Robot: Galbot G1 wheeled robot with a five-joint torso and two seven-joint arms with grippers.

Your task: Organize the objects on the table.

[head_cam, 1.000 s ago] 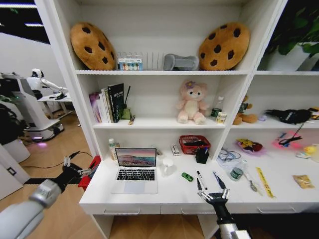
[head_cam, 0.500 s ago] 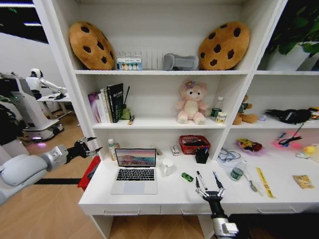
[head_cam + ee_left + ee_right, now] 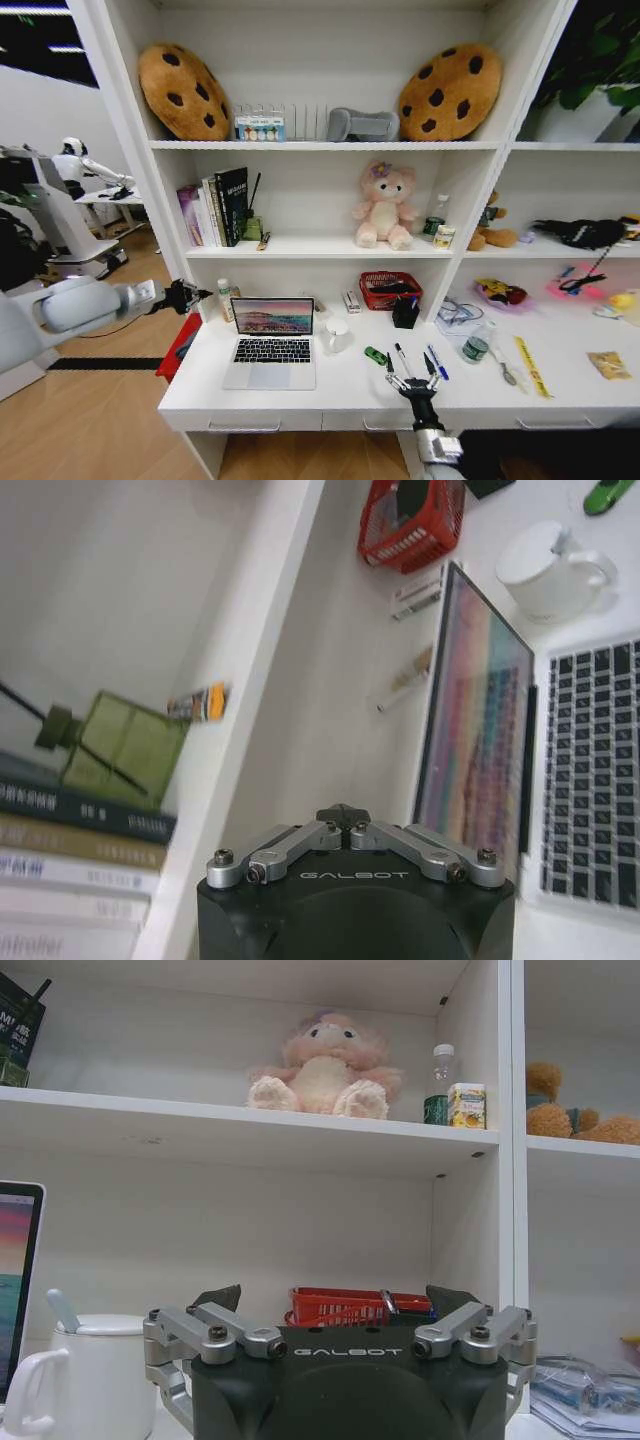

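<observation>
Left pincer [image 3: 188,296]: raised off the left end of the desk [image 3: 200,395], level with the lower shelf, in front of the white shelf upright [image 3: 165,215], fingertips reaching just past it to the right. Left wrist view has its fingers [image 3: 343,813] pressed together, nothing held.

Silver laptop [image 3: 271,343]: open on the left part of the desk, screen lit, keyboard toward the robot. White mug [image 3: 337,333] just right of it, a spoon handle sticking out in the right wrist view. Red basket [image 3: 390,289] behind, against the back wall, black holder [image 3: 405,312] just beside it.

Green oval item [image 3: 375,355]: flat on the desk, between the mug and the pens, touching neither.

Black pen [image 3: 403,360] and blue pen [image 3: 436,361]: lying side by side mid-desk, apart, both angled toward the front edge.

Right pincer [image 3: 413,382]: low at the front edge of the desk, directly in front of the two pens, pointing toward the shelf. Fingers [image 3: 217,1298] spread wide in the right wrist view, empty. Can't tell whether a fingertip touches either pen.

Further right on the desk: small jar [image 3: 475,348], yellow strip [image 3: 529,364], loose clutter out to the right end.
</observation>
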